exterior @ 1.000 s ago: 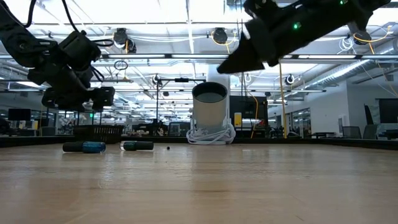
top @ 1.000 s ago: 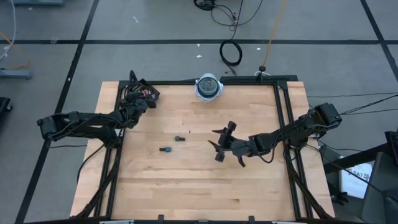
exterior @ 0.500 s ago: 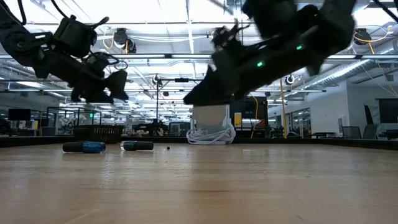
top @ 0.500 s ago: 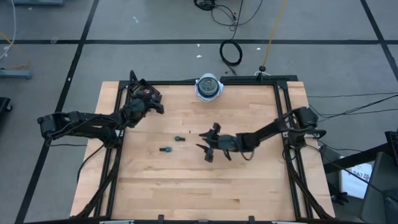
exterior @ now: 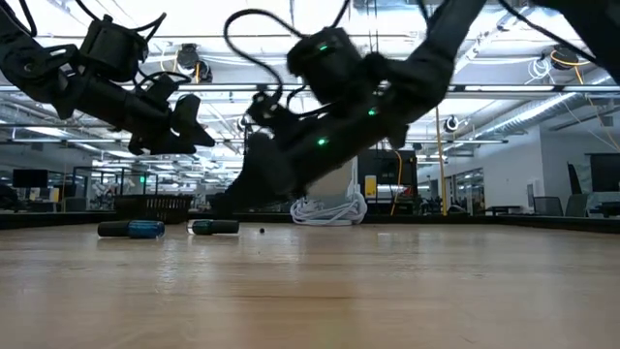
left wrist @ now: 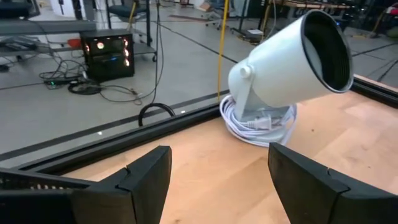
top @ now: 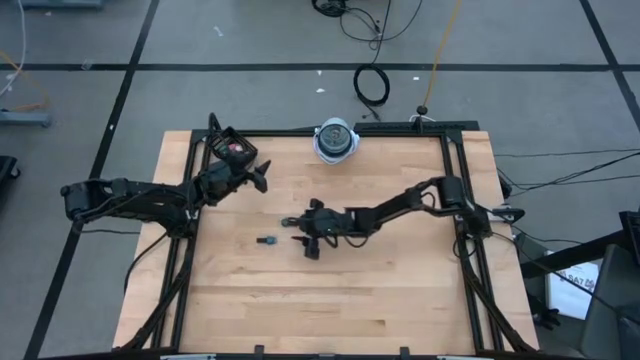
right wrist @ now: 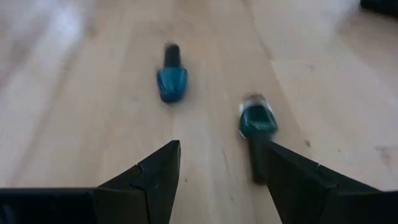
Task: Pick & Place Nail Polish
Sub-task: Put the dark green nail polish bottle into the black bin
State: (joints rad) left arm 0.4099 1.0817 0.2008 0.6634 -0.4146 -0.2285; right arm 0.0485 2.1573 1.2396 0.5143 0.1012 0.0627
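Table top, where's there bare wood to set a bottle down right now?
The near half of the table, below the blue bottle and right gripper, is bare. So is the strip between the white cup and right arm. Crowded: the middle, around the green bottle.

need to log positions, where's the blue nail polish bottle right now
In the high view the blue nail polish bottle lies on its side left of table centre, just beyond the right gripper, near the green bottle.

Blue bottle, green bottle
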